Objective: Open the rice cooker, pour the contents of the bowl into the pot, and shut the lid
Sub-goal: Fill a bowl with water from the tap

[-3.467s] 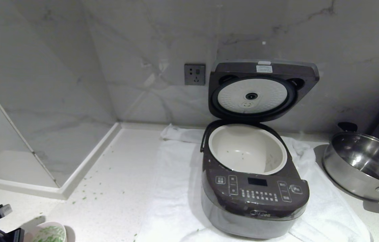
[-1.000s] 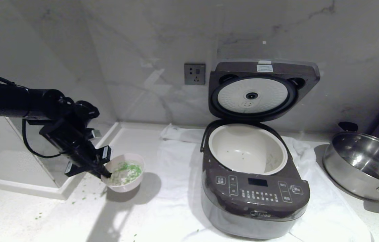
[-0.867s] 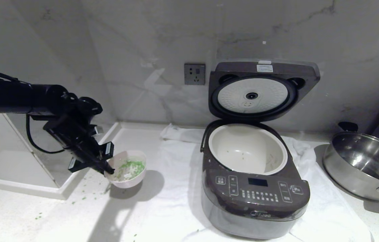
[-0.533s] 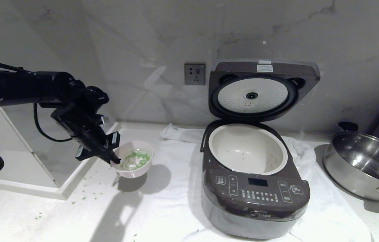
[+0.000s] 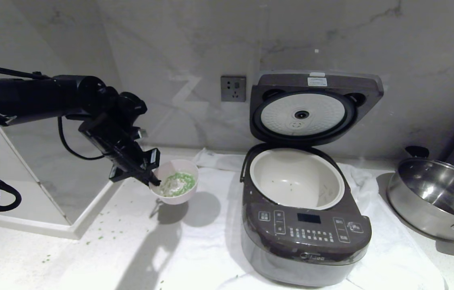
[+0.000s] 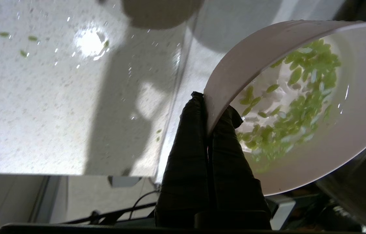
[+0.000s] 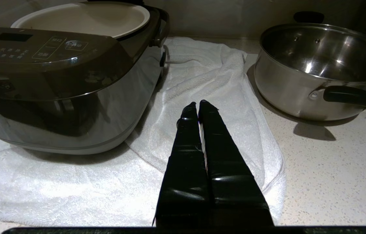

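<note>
The dark grey-brown rice cooker (image 5: 305, 229) stands on a white towel with its lid (image 5: 315, 106) swung up against the wall. Its white pot (image 5: 296, 177) holds only a few green bits. Left of the cooker, my left gripper (image 5: 153, 182) is shut on the near rim of the pale pink bowl (image 5: 175, 186) and holds it in the air above the counter. One finger is inside the rim and one outside, as the left wrist view shows with the gripper (image 6: 212, 109) on the bowl (image 6: 358, 123). The green and white contents (image 6: 296, 97) lie in the bowl. My right gripper (image 7: 197, 104) is shut and empty, low beside the cooker (image 7: 59, 78).
A shiny steel pan (image 5: 436, 197) with black handles sits right of the cooker. The white towel (image 5: 202, 225) covers the counter under the cooker. A raised white ledge (image 5: 90, 213) and glass panel stand at the left. Green bits (image 5: 100, 235) are scattered on the counter. A wall socket (image 5: 233, 89) is behind.
My left arm has lifted the bowl off the counter and carried it up and to the right, toward the cooker. The cooker, lid and pan have not moved.
</note>
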Motion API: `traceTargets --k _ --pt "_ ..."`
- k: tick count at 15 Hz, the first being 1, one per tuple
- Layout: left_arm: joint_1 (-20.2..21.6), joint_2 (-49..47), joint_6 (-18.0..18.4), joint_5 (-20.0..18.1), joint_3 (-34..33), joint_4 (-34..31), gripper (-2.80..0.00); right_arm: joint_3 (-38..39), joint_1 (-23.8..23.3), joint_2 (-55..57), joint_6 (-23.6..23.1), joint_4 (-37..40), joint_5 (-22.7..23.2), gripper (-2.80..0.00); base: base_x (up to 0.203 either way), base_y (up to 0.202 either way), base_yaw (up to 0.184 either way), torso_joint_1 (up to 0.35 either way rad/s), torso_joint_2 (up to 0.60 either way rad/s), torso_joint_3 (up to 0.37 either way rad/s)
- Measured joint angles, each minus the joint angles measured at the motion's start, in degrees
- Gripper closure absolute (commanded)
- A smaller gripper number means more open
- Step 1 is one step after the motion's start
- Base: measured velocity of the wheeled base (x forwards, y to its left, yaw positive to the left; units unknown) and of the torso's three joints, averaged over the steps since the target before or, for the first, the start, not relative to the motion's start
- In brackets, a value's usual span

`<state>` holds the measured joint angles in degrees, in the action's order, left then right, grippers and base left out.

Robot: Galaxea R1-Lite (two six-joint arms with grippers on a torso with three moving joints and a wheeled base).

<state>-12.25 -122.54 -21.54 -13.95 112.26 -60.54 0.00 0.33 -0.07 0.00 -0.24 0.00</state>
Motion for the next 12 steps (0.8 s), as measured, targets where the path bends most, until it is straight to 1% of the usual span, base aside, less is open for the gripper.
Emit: traceTargets --k 1,5,9,12 --pt "-0.79 0.4 -1.1 -0.01 0.06 1.06 0.0 0.0 0.0 0.0 0.0 0.0 0.0 0.0 0.0 0.0 0.0 0.0 0.0 0.0" --pt "-4.55 2.13 -1.72 -0.05 0.09 1.28 0.0 0.0 0.0 0.0 0.0 0.0 0.0 0.0 0.0 0.0 0.0 0.0 0.0 0.0" --pt "-8.24 3.91 -4.95 -0.02 0.2 1.68 0.0 0.0 -0.01 0.0 0.0 0.0 0.0 0.0 0.0 0.0 0.0 0.0 0.0 0.0" --pt "-10.96 4.14 -8.22 -0.03 0.22 2.69 0.0 0.0 0.0 0.0 0.0 0.02 0.0 0.0 0.0 0.0 0.0 0.0 0.0 0.0"
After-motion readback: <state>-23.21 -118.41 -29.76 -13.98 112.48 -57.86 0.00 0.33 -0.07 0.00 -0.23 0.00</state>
